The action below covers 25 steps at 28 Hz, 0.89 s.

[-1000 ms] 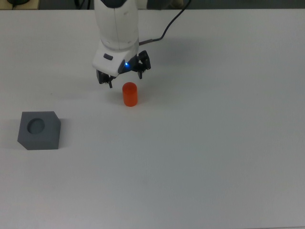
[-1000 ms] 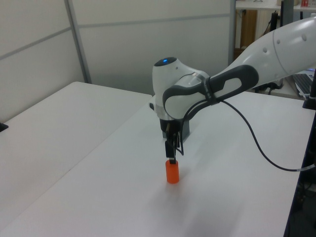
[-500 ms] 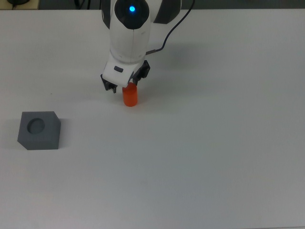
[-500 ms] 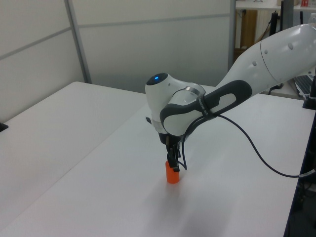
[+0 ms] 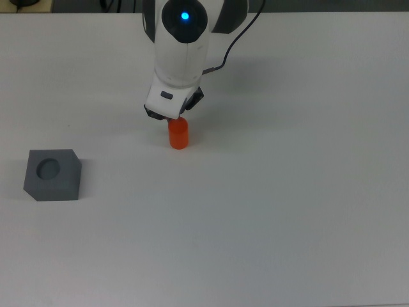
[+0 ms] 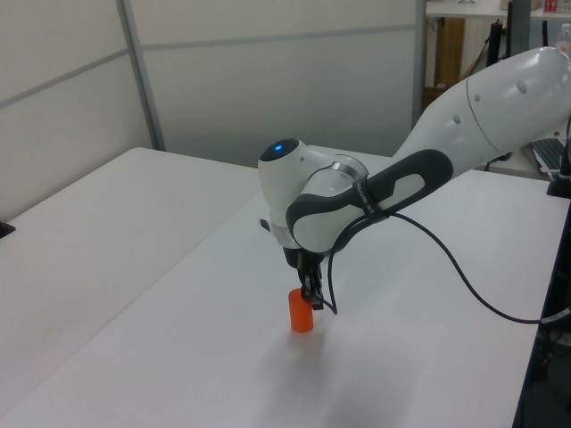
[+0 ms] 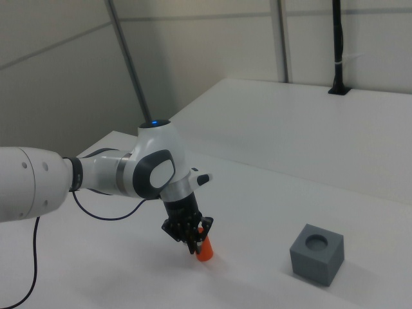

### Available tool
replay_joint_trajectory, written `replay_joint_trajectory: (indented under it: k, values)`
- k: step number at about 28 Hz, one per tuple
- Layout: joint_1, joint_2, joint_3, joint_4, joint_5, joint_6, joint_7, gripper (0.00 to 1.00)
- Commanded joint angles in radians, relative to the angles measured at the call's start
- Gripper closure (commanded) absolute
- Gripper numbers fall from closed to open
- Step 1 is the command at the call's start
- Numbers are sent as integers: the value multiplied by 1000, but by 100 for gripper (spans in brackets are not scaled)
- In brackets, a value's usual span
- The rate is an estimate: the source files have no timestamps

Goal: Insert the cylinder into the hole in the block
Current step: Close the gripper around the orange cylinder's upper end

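the gripper [image 7: 195, 239] is sitting low over the cylinder [image 5: 178, 135], its fingers reaching down on either side of the orange top – how wide they are standing, and whether they are pressing on the plastic yet, i cannot tell, since the wrist is covering the tips in the top view and the side views are showing only dark fingers against orange. the cylinder is standing upright on the white table [image 5: 287, 211], right under the gripper; in the left view its lower half is showing below the fingers. from the cylinder, the block [image 5: 53, 174] is lying well apart toward the top view's left and a little lower in that picture, its round hole facing up and holding nothing. in the right view the block is sitting off to the right view's right of the cylinder. a black cable [image 6: 464, 267] is trailing from the wrist back behind the arm.

judging progress: the task is only just beginning – the reach to the cylinder looks done, but the grasp is unconfirmed, and lifting, carrying across to the block and lowering into the hole are all remaining.

no brand, label or readable writing is showing anywhere; only a blue light [image 5: 185, 16] is glowing on the arm
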<state>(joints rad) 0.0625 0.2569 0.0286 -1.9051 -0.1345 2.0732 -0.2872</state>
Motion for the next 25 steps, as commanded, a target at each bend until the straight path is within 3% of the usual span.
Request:
replay_joint_trajectory:
  k: [1,2,4,5,16,25]
  values:
    - [7,1,8,-6,-17,22,22,99]
    - [7,1,8,-6,-17,24,19,73]
    - [7,2,7,-2,-19,24,20,11]
    - [7,4,7,4,-20,22,16,0]
    - [3,10,4,38,-22,27,16,0]
    - [3,58,5,92,-22,28,20,0]
